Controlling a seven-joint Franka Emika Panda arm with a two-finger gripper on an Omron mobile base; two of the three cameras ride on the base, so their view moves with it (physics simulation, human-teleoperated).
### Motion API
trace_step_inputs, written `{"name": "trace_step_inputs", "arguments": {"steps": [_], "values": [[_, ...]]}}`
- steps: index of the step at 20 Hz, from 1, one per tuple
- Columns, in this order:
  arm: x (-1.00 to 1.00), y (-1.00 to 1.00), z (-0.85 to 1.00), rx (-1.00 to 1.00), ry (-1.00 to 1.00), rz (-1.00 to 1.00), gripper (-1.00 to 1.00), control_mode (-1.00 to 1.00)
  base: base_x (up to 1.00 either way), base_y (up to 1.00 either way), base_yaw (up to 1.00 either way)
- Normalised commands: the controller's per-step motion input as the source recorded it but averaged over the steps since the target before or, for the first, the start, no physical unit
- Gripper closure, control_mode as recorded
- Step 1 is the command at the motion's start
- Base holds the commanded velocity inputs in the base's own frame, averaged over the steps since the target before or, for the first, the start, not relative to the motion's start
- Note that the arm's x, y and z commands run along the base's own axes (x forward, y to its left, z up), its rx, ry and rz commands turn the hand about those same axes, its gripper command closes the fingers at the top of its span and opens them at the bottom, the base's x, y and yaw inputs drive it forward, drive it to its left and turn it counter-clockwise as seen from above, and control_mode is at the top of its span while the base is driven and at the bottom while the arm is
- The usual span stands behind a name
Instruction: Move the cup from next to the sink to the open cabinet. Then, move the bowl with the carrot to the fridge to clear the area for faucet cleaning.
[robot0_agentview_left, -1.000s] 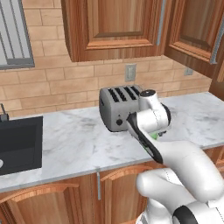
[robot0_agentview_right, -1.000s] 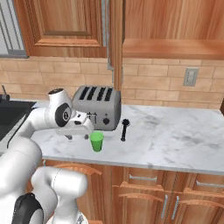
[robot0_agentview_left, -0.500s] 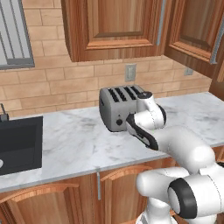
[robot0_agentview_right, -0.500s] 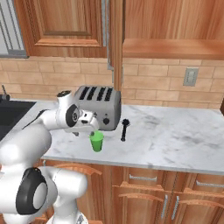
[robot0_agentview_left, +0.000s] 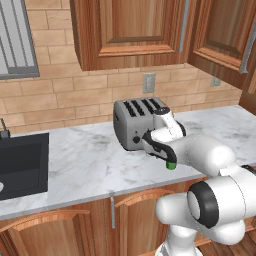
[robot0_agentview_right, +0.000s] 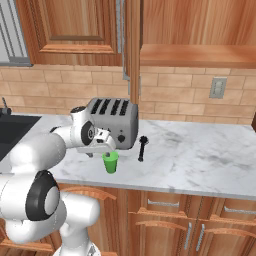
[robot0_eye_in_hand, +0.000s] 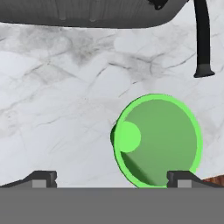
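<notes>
The green cup (robot0_agentview_right: 110, 162) is standing upright on the white marble bench (robot0_agentview_right: 200, 160), near its front edge, just in front of the grey four-slot toaster (robot0_agentview_right: 114, 122) and beside a small black utensil (robot0_agentview_right: 142, 148) that is lying to its right in the right base view. The gripper (robot0_agentview_right: 106, 148) is hanging just above the cup, pointing down at it, and in the hand view the cup's open mouth (robot0_eye_in_hand: 156, 140) is sitting off toward one fingertip (robot0_eye_in_hand: 183, 178) rather than centred between the two. The fingers are standing spread wide and are holding nothing. The cup is looking like a light, rigid, smooth-walled tumbler, so it is likely slippery and easy to tip with a glancing touch. Because it is tapering wider toward the rim, a hold across the upper wall just under the rim, or one finger inside and one outside the rim, is probably the safest choice. The hand likely needs shifting sideways first to straddle it squarely. The open cabinet's wooden shelf (robot0_agentview_right: 197, 55) is waiting up on the wall above the bench.
</notes>
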Motion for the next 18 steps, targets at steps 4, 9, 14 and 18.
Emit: {"name": "trace_step_inputs", "arguments": {"steps": [4, 9, 14, 18], "values": [[0.17, -0.04, -0.28, 0.0, 0.0, 0.0, -1.0, -1.0, 0.0, 0.0, 0.0], [0.2, -0.12, -0.17, 0.0, 0.0, 0.0, -1.0, -1.0, 0.0, 0.0, 0.0], [0.09, -0.06, -0.18, 0.0, 0.0, 0.01, -1.0, -1.0, 0.0, 0.0, 0.0], [0.04, 0.0, -0.26, 0.0, 0.0, 0.02, 1.0, -1.0, 0.0, 0.0, 0.0]]}}
